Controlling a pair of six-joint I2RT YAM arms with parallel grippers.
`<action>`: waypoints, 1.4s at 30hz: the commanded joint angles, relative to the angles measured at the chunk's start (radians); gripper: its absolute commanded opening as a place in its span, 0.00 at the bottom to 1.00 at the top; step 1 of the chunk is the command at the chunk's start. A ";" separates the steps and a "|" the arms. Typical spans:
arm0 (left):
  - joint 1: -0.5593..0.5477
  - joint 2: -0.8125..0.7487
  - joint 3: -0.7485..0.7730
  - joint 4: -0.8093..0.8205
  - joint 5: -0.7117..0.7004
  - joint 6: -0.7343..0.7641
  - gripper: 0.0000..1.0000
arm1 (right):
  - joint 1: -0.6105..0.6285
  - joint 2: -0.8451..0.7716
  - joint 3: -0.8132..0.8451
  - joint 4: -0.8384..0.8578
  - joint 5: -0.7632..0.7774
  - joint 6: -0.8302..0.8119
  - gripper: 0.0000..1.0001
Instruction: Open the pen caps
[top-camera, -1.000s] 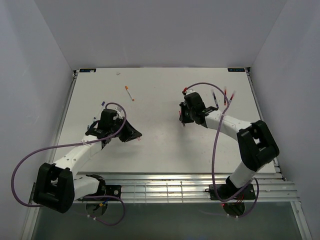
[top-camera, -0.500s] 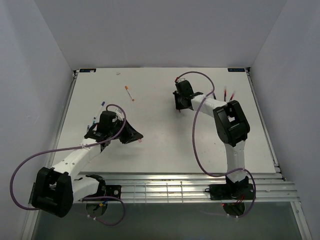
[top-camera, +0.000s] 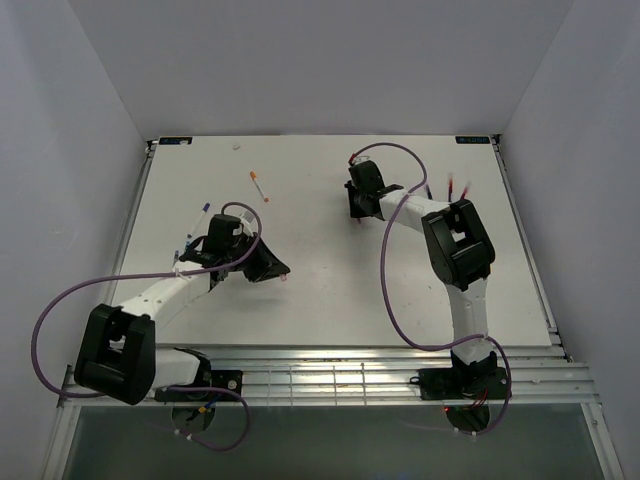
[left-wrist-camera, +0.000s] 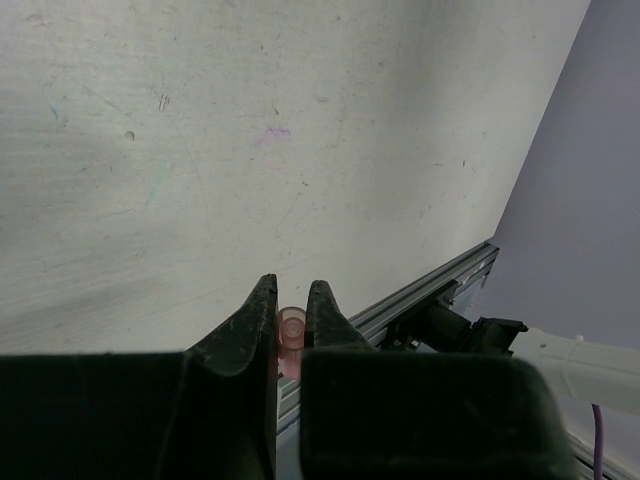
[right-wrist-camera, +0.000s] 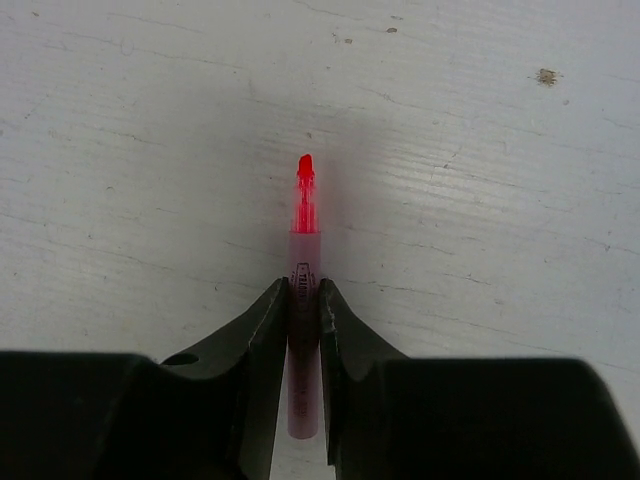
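Observation:
My left gripper (left-wrist-camera: 291, 290) is shut on a tiny pale pink translucent pen cap (left-wrist-camera: 290, 335), held just above the table; in the top view it is left of centre (top-camera: 272, 268). My right gripper (right-wrist-camera: 303, 285) is shut on a translucent pinkish pen (right-wrist-camera: 304, 255) whose bare red tip (right-wrist-camera: 305, 185) points away over the table; in the top view it is at the back, right of centre (top-camera: 357, 208). An orange-tipped pen (top-camera: 260, 186) lies at the back left. A blue-tipped pen (top-camera: 203, 214) lies by my left arm. Red pens (top-camera: 456, 188) lie at the back right.
The white table (top-camera: 320, 300) ends in a metal rail (top-camera: 330, 370) at the near edge, also seen in the left wrist view (left-wrist-camera: 420, 295). Purple cables (top-camera: 400, 290) loop off both arms. Grey walls close in on all sides. A small speck (top-camera: 237, 147) lies at the far edge.
My right arm has folded back and carried its pen away from the centre toward the far side, then held still. My left gripper has shifted slightly with the cap.

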 joint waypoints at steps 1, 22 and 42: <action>-0.004 0.027 0.072 0.010 -0.008 0.034 0.00 | -0.006 0.033 0.013 0.001 0.015 -0.011 0.24; -0.002 0.512 0.681 -0.283 -0.089 0.267 0.00 | -0.027 -0.180 0.076 -0.026 -0.085 -0.048 0.67; -0.033 1.094 1.333 -0.525 -0.189 0.352 0.00 | -0.032 -0.867 -0.603 -0.020 -0.054 0.001 0.72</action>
